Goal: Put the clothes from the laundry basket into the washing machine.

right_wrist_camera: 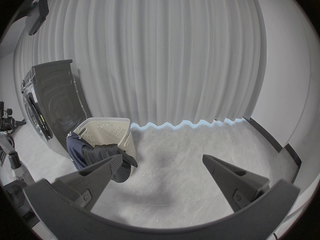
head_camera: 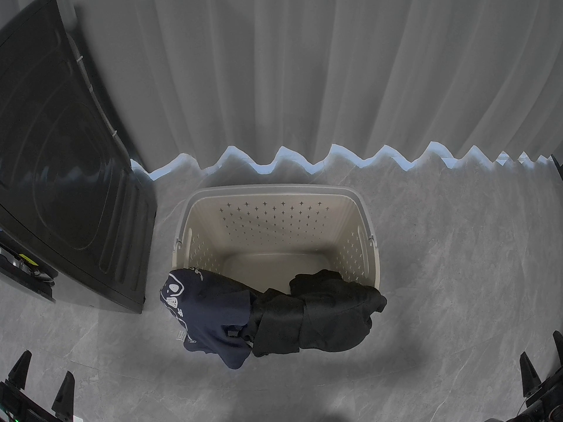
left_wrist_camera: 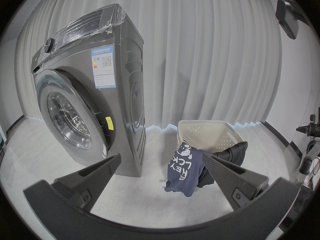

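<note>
Two garments, navy shirt point(head_camera: 205, 317) and black garment point(head_camera: 322, 317), draped over the near rim of the laundry basket point(head_camera: 275, 189) beside the washing machine point(head_camera: 64, 165). Left gripper point(left_wrist_camera: 160, 157) and right gripper point(right_wrist_camera: 160, 157) spread wide, empty, well short of them. Likely light and limp: pinch a bunched fold at the rim.

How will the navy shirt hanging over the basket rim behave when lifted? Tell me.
Probably floppy: the navy shirt sags in folds over the front rim of the laundry basket. Likely light, since it looks like thin cloth. It overlaps the black garment, so lifting one may drag the other along, and the plastic basket might shift.
</note>
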